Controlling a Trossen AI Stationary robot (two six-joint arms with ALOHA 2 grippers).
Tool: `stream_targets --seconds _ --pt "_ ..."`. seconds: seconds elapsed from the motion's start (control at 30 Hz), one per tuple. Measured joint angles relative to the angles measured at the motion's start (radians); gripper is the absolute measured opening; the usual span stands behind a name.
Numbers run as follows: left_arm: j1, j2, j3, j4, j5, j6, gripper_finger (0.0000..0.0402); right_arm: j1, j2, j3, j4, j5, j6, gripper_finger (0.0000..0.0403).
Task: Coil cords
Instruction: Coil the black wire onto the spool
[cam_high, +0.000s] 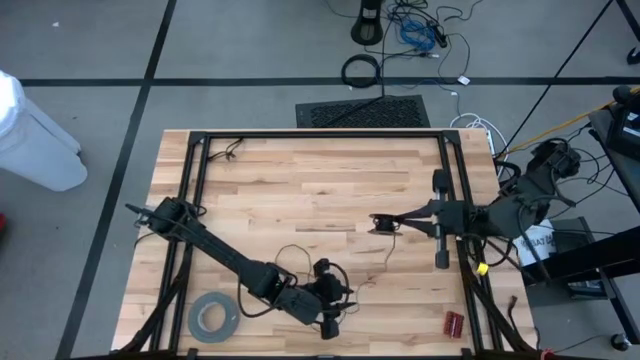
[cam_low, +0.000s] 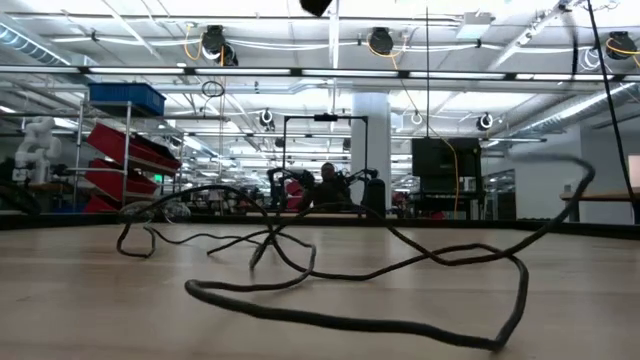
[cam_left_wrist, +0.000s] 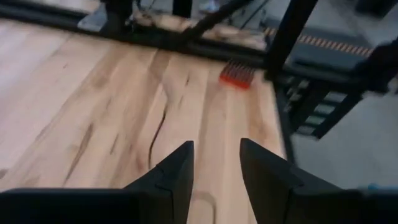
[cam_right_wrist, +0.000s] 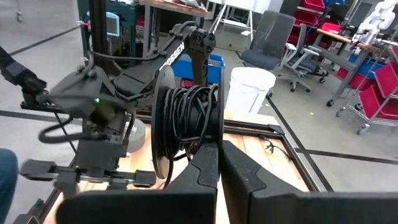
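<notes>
Partly done: your right gripper (cam_right_wrist: 217, 163) is clamped on the black spool (cam_right_wrist: 186, 127), already wound with wire (cam_high: 385, 262); loose loops remain. Left gripper (cam_left_wrist: 216, 168) stands parted, empty.

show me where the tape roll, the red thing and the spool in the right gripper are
grey tape roll (cam_high: 213, 316), high view, its flat ring.
small red object (cam_high: 455, 323), high view, its middle.
cord spool (cam_right_wrist: 186, 127), right wrist view, its wound cord.
</notes>
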Motion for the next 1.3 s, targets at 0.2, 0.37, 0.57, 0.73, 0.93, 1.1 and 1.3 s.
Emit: stream_targets --seconds 0.2,0.37,0.57,0.73,0.93,1.1,1.3 --pt "0.017 0.000 0.000 -0.047 0.000 -0.018 0.0137 0.022 -0.018 0.000 -0.010 0.000 0.009 0.0000" --pt "0.036 0.000 0.000 -0.011 -0.023 0.062 0.0137 0.028 -0.016 0.000 -0.014 0.000 0.010 0.0000" --pt "0.059 0.036 0.000 0.088 -0.005 0.081 0.0137 0.028 -0.024 0.000 -0.051 -0.043 0.058 0.0000" --pt "0.045 0.066 0.001 0.212 -0.013 0.079 0.0137 0.039 -0.022 0.000 -0.065 -0.053 0.081 0.0000" --pt "0.014 0.183 -0.001 0.501 -0.125 0.105 0.0137 0.041 -0.025 0.000 -0.066 -0.077 0.109 0.0000" --pt "0.010 0.282 0.000 0.830 -0.146 0.161 0.0137 0.041 -0.032 0.000 -0.066 -0.132 0.148 0.0000" --pt "0.019 0.343 -0.001 0.900 -0.155 0.158 0.0137 0.041 -0.040 0.000 -0.066 -0.156 0.159 0.0000"
